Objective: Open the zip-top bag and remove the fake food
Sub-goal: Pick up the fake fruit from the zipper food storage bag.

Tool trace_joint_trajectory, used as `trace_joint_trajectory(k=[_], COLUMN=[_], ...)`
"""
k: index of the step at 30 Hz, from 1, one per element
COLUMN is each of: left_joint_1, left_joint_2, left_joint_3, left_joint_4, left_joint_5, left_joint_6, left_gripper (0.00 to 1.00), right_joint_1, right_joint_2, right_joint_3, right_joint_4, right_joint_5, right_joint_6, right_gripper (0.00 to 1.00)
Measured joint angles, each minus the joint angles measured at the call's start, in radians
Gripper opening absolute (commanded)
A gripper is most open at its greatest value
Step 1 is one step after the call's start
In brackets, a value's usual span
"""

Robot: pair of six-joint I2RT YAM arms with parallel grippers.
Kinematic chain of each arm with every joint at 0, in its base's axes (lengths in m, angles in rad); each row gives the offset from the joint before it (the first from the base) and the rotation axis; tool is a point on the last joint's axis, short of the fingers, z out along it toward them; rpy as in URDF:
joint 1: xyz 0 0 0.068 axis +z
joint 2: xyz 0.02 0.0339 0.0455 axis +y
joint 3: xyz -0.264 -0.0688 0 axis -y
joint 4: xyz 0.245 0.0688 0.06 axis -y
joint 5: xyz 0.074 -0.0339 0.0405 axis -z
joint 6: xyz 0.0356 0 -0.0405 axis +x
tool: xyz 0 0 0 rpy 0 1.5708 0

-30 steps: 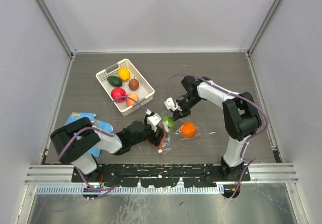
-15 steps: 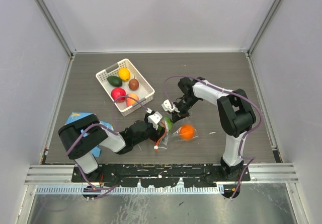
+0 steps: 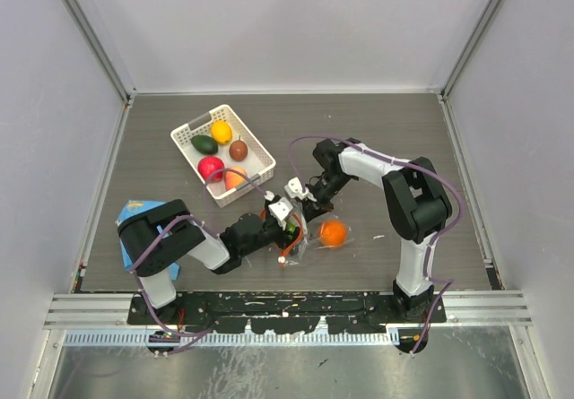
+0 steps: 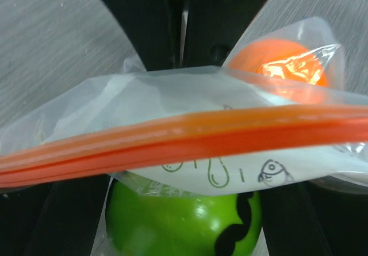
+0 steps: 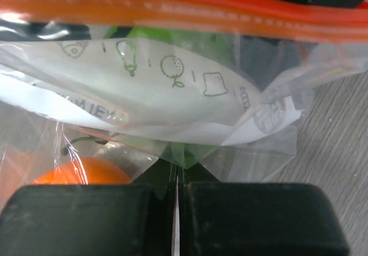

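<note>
The right end effector (image 3: 307, 205) is closed to a thin slit and pinches a fold of the zip-top bag (image 3: 312, 240) just below the red-orange zip strip (image 5: 172, 6). In its wrist view the clear film runs straight down into the gap btw its two black fingers (image 5: 259, 221). The left end effector (image 3: 290, 226) meets the bag from the opposite side, its tip nearly touching the right one's. In the left wrist view its dark fingers (image 4: 63, 221) sit apart, one each side of the green fruit (image 4: 184, 224), right at its flanks w/ bag film around it. Can't tell whether they squeeze it or only bracket it, so the left's grip state is unclear. The strip crosses that view close to the lens, slightly tilted; can't tell if it's sealed. The bag lies on the table (image 3: 404, 130) at centre-front, btw the two arms. Inside it are the green fruit, by the strip, and the orange fruit (image 3: 334, 232), at the end toward the right arm. The white basket (image 3: 184, 133) is up-left, well apart from the bag, and holds five pcs of fake food: yellow (image 3: 221, 131), dark green (image 3: 204, 144), brown (image 3: 239, 150), red (image 3: 211, 167) and peach (image 3: 233, 178). The blue cloth (image 3: 142, 212) is at far left, partly under the left arm.
</note>
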Motion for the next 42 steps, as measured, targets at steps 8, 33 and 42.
trace_joint_trajectory(k=[8,33,42], left_joint_1=[0.000,0.000,0.000], left_joint_2=[0.000,-0.138,-0.127], left_joint_3=[0.006,-0.002,0.027], left_joint_4=[0.038,-0.232,-0.235], left_joint_5=[0.003,-0.007,-0.007], left_joint_6=[0.012,0.021,0.024], left_gripper=[0.90,0.96,0.69], right_joint_1=[0.000,-0.051,-0.035], right_joint_2=[0.003,0.003,0.004], right_joint_3=[0.007,0.014,0.014], right_joint_4=[-0.001,-0.001,0.000], right_joint_5=[-0.009,-0.029,-0.013], right_joint_6=[0.001,0.003,0.002], right_gripper=[0.01,0.05,0.04])
